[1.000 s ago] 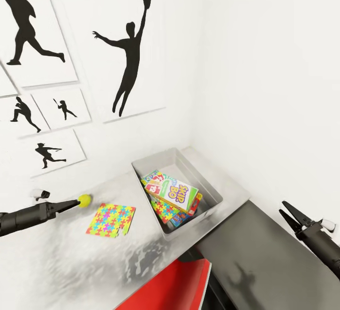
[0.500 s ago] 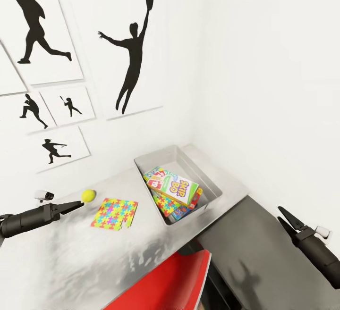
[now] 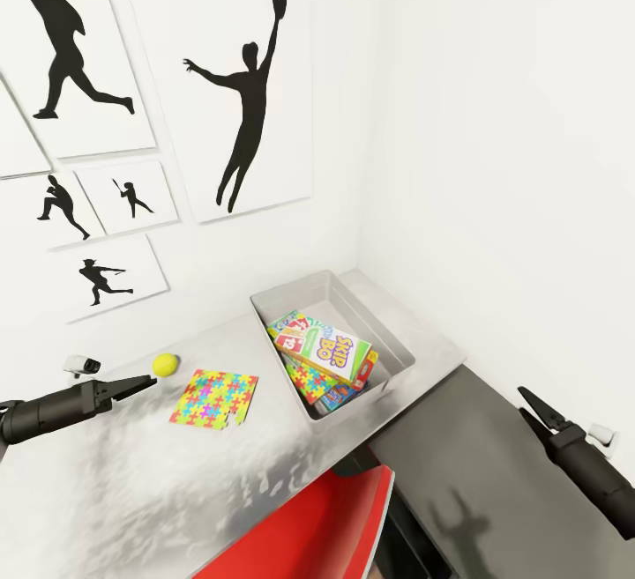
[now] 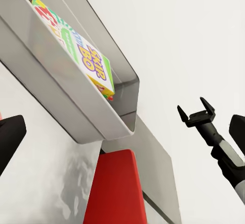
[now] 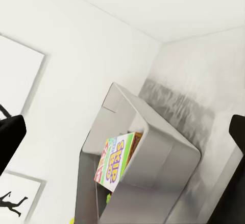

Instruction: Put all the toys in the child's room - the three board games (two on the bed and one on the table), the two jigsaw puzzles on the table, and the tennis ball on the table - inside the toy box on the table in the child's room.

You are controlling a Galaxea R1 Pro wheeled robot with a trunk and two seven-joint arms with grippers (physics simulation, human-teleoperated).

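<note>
The light-grey toy box (image 3: 394, 348) stands on the white table (image 3: 176, 482) by the corner wall. Inside it lie stacked board games with the Skip-Bo box (image 3: 332, 349) on top, plus a jigsaw puzzle (image 3: 308, 380) under them. A second jigsaw puzzle (image 3: 214, 399) lies flat on the table left of the box. The tennis ball (image 3: 165, 365) rests just beyond my left gripper (image 3: 148, 382), which is open and apart from it. My right gripper (image 3: 534, 408) hangs open over the dark cabinet. The left wrist view shows the Skip-Bo box (image 4: 94, 65) too.
A red chair (image 3: 309, 526) sits tucked under the table's near edge. A lower dark-grey cabinet (image 3: 476, 464) adjoins the table on the right. Black silhouette sports pictures (image 3: 242, 103) hang on the white wall behind the table.
The head view shifted slightly. The ball, earlier against my left fingertips, now lies a little past them. My right gripper sits slightly lower.
</note>
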